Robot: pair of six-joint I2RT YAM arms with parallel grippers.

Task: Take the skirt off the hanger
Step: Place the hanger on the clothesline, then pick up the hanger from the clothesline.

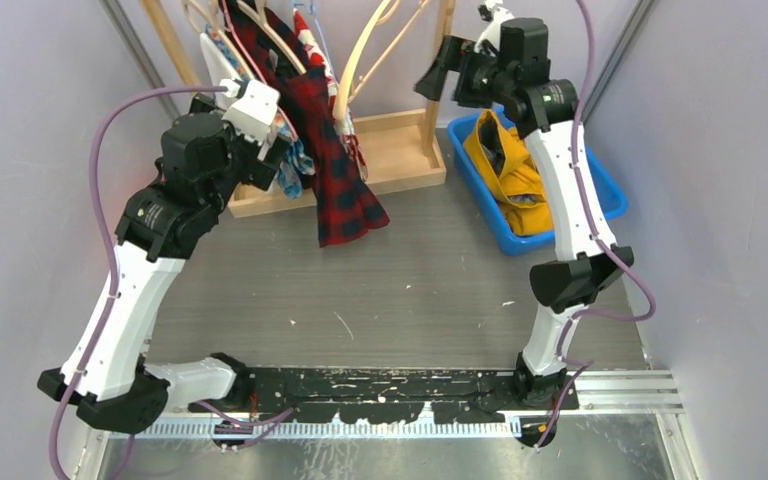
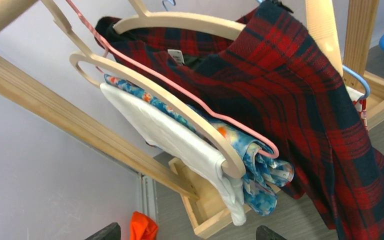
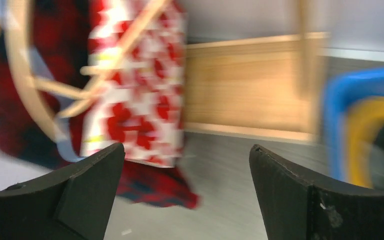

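The red-and-navy plaid cloth skirt [image 2: 305, 100] hung draped over a curved pale wooden hanger [image 2: 180, 20] on the far wooden rack [image 1: 400, 160]. The left gripper [image 2: 187, 234], spread and empty, faced it from just left, probably to grasp it. The right gripper [image 3: 187, 195], also spread, hovered apart to its right, near the blue plastic bin [image 1: 600, 190].

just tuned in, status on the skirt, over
Left hand open, right hand open, both empty. Plaid skirt on its wooden hanger. Floral garment crowding alongside.
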